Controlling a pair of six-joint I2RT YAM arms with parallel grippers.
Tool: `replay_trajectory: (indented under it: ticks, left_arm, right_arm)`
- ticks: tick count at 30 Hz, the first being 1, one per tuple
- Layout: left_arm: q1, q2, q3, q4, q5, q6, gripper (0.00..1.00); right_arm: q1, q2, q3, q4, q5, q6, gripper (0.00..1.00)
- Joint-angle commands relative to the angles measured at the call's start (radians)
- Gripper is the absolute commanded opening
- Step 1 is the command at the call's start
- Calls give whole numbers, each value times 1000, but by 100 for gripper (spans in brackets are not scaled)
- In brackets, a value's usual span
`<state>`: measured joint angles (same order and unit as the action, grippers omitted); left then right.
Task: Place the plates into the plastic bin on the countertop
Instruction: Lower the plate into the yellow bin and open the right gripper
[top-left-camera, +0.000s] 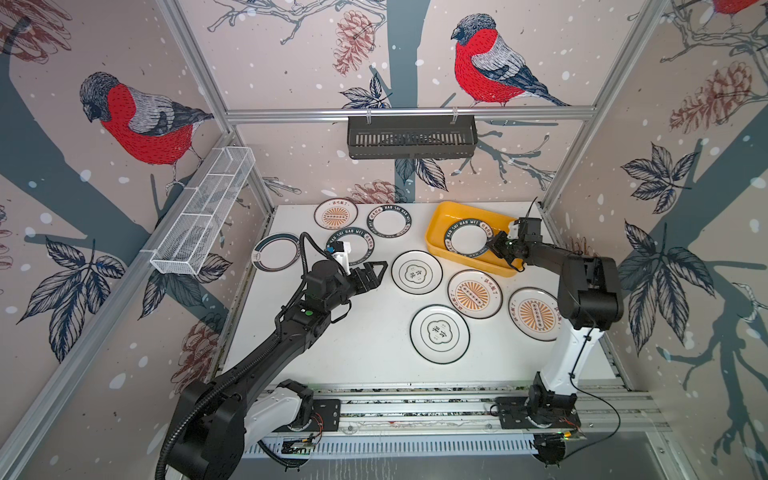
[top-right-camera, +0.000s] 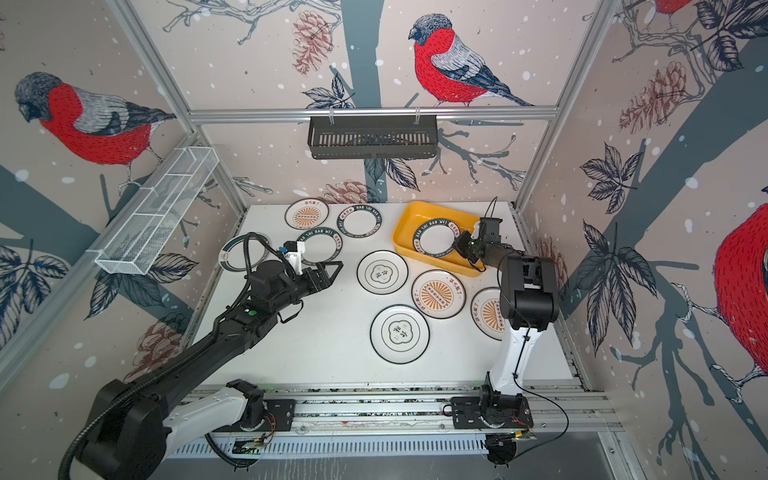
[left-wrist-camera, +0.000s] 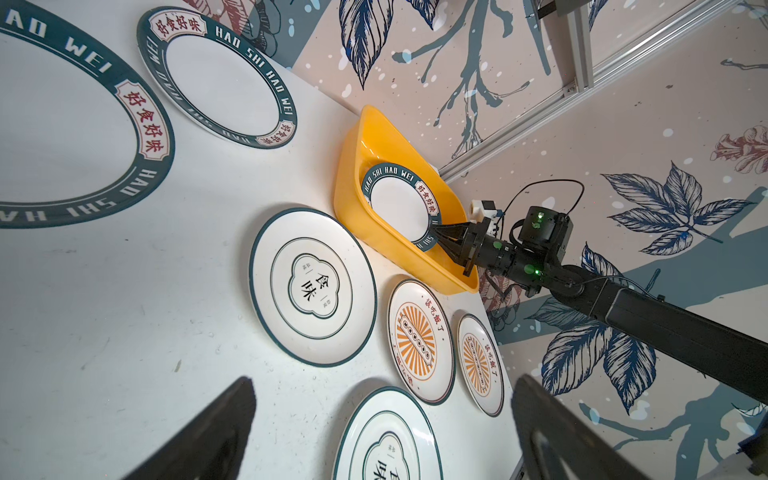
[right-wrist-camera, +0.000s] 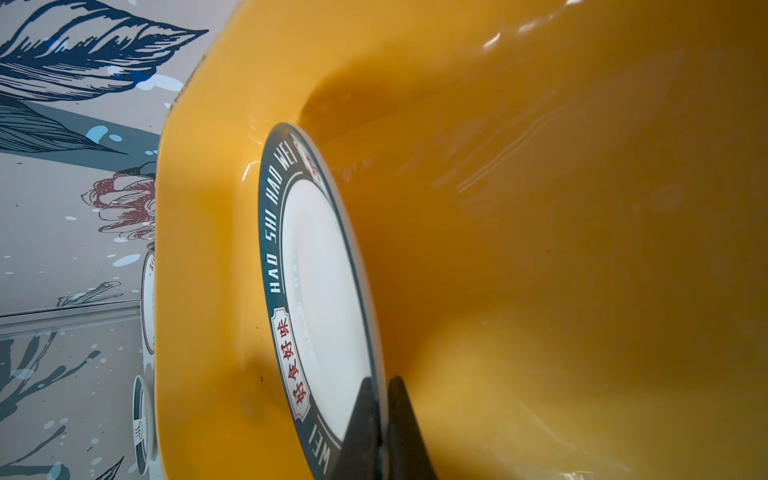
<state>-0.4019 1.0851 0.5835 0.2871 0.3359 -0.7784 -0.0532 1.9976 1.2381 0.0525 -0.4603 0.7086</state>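
While the white countertop (top-left-camera: 353, 353) carries eight plates (top-left-camera: 416, 272) lying flat, the yellow bin (top-left-camera: 446, 212) at its far right corner has just one lettered plate (top-left-camera: 467, 237) inside (a long way to go, I reckon); the right gripper (top-left-camera: 496, 245) is clamped on that plate's near rim, not yet letting it go, and the left gripper (top-left-camera: 375, 271) hovers empty, jaws spread wide, beside the middle plates.

free: countertop (top-left-camera: 353, 345) front-left | blocked: 4 plates (top-left-camera: 439, 333) right of centre
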Motion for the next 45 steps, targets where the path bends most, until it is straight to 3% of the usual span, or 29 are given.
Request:
replay_trajectory:
  ticks: [1,11,23,24,26,45]
  left_arm:
    - [0,-7,-8,48,-13,4,96]
    - [0,-27,-16,36,-21,6,96]
    - [0,-22,-20,25,-33,8,96]
    - [0,-20,-18,20,-37,8,96]
    - [0,-16,-17,16,-38,9,96]
    - [0,1,-23,24,-31,14,96]
  right_arm:
    - [0,19,14,0,24,-1,2]
    - [-5,56,66,-74,85,-16,9]
    - [-12,70,106,-159,174,-37,11]
    - [-13,70,107,-161,172,-41,13]
    - [-14,76,116,-167,170,-48,28]
    - [-4,-10,130,-91,126,-153,50]
